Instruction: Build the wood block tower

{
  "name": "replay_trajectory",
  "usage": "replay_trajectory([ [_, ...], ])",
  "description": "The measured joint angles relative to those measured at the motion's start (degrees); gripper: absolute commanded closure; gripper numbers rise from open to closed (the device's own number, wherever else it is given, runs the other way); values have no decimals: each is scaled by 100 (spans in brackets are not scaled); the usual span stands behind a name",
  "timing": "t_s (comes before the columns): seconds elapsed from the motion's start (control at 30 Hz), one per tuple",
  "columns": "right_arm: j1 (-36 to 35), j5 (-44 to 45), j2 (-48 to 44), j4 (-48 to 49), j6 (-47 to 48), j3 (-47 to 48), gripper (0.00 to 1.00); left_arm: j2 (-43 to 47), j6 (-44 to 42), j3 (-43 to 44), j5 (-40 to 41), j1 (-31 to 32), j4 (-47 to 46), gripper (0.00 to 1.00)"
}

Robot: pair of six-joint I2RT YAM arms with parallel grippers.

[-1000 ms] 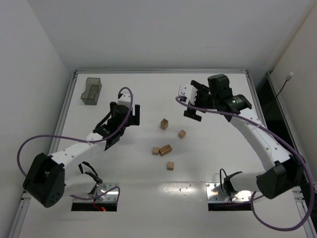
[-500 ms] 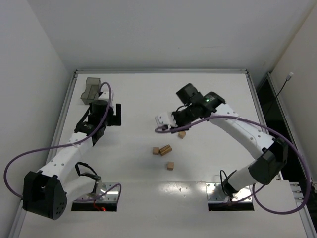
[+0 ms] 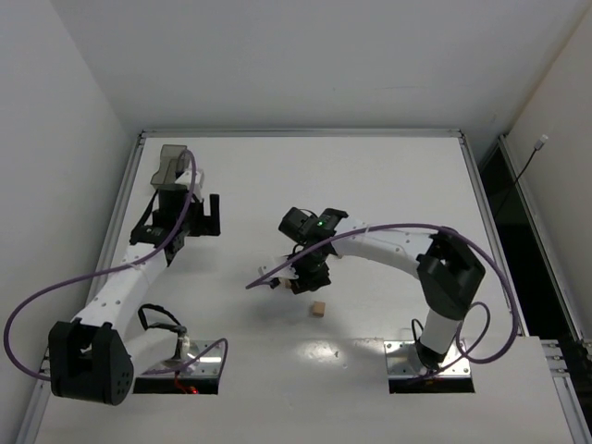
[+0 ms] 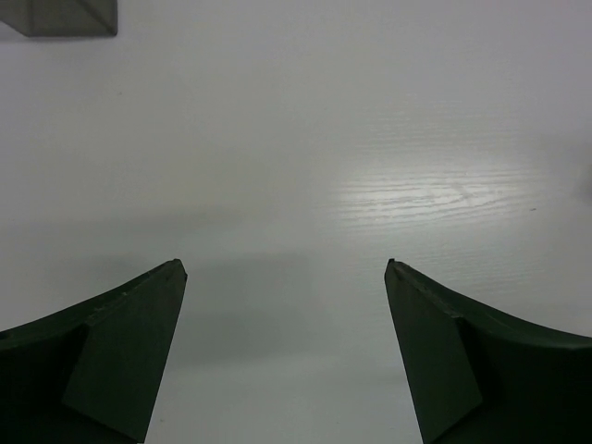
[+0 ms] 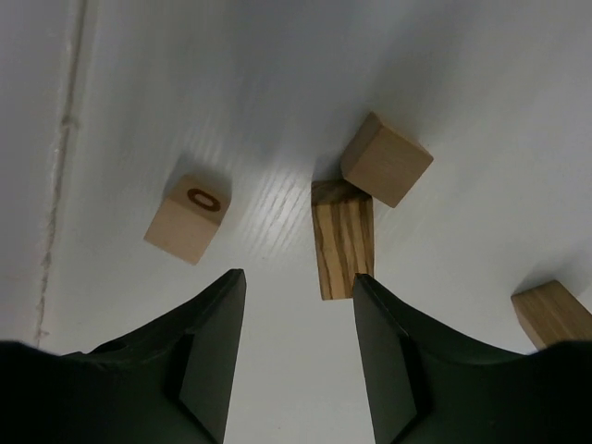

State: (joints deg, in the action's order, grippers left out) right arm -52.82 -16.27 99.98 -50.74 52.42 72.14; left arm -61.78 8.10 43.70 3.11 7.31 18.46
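Note:
Several loose wood blocks lie flat on the white table. The right wrist view shows a plain cube (image 5: 386, 159), a striped longer block (image 5: 343, 239) touching it, a cube marked with a ring (image 5: 188, 219) and one more block (image 5: 552, 313) at the right edge. My right gripper (image 5: 296, 277) hovers low just before them, open with nothing between its fingers; the striped block's near end lies beside its right fingertip (image 5: 363, 287). From above, the right gripper (image 3: 301, 276) hides most blocks; one cube (image 3: 318, 309) lies clear. My left gripper (image 4: 283, 265) is open over bare table. No tower is in view.
A dark grey translucent bin (image 3: 171, 166) stands at the far left, just behind the left gripper (image 3: 199, 217); its corner (image 4: 60, 14) shows in the left wrist view. The right arm's purple cable (image 3: 268, 275) trails left of the blocks.
My right arm has swung from the far right down and left until its gripper sits over the block cluster. My left arm has drawn back and left toward the bin.

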Motion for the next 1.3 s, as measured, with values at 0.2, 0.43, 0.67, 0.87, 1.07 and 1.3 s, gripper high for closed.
replay_trajectory([
  [0.2,15,131,256,433,-354,-22,53,-247,20,9,-83,-345,28,14],
  [0.43,136,122,413,675,-417,-35,49,-385,11,28,-251,-496,20,14],
  [0.67,439,79,575,684,-140,-122,48,-564,13,42,-393,-682,-11,14],
  [0.87,697,-22,638,664,76,-157,48,-726,17,42,-514,-743,-87,14],
  [1.07,791,-153,798,645,245,-157,48,-881,17,44,-549,-798,-146,14],
  [1.3,791,-254,863,566,328,-157,47,-1025,33,44,-551,-807,-245,14],
])
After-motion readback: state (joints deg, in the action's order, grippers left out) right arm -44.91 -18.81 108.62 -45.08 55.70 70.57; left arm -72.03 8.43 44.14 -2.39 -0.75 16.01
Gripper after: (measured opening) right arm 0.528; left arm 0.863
